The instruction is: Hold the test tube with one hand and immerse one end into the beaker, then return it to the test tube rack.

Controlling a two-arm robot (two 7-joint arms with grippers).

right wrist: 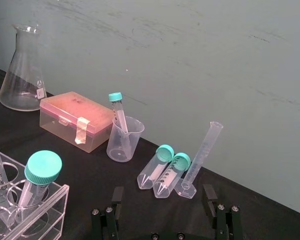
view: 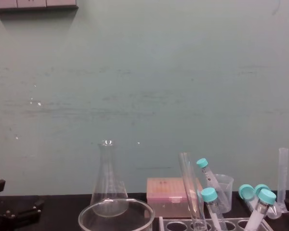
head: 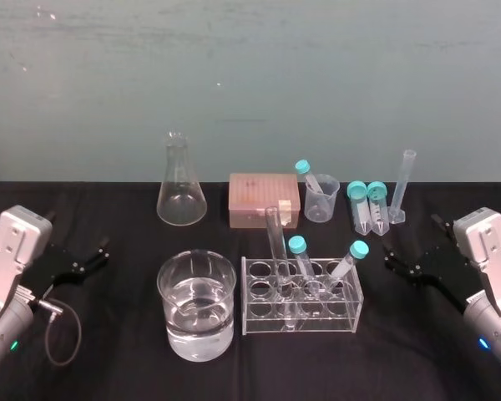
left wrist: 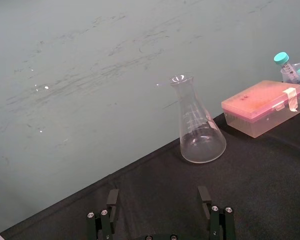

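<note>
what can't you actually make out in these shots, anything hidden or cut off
- Test tube bottom: in the chest view it is cut off by the lower edge. In the head view it is blurred behind the test tube rack walls.
- Beaker: in the chest view its body and liquid level fall below the lower edge.
- Graduated cylinder markings: too small in the head view.
- Left gripper and right gripper: both open, with their finger bases cut by the wrist views' bottom edges.

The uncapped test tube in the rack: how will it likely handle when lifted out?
The test tube looks like thin clear glass, so probably stiff, light and fragile under a hard squeeze. Its smooth round wall may slip between flat jaws. It leans in the test tube rack, so it could scrape the hole when pulled.
</note>
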